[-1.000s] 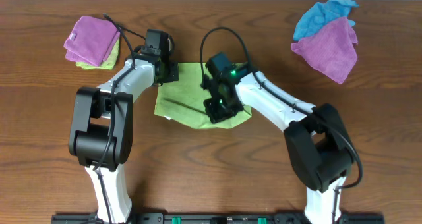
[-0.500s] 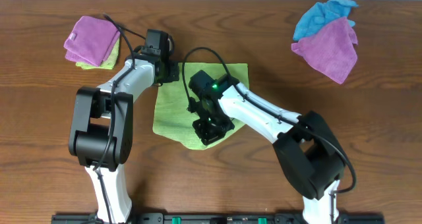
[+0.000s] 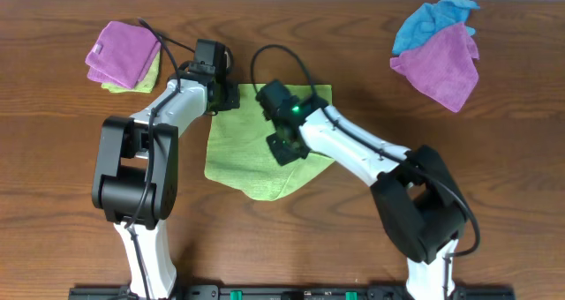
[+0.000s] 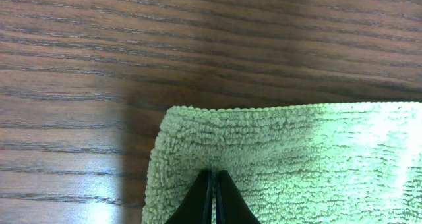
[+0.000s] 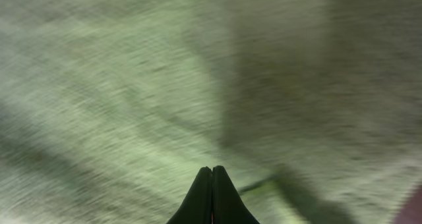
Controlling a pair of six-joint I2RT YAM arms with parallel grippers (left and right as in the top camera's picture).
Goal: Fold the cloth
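Overhead view: fixed above the table (image 3: 512, 203), facing straight down, far enough off to take in both arms and the whole cloth (image 3: 238, 150), which sits just above frame centre.

Left wrist view: very near, looking down past the closed tips of the left gripper (image 4: 211, 194) onto one corner of the cloth, with bare wood beyond.

Right wrist view: very near over the cloth's middle, which fills the blurred frame. The right gripper (image 5: 212, 192) shows at the bottom edge.

All three views share the cloth.
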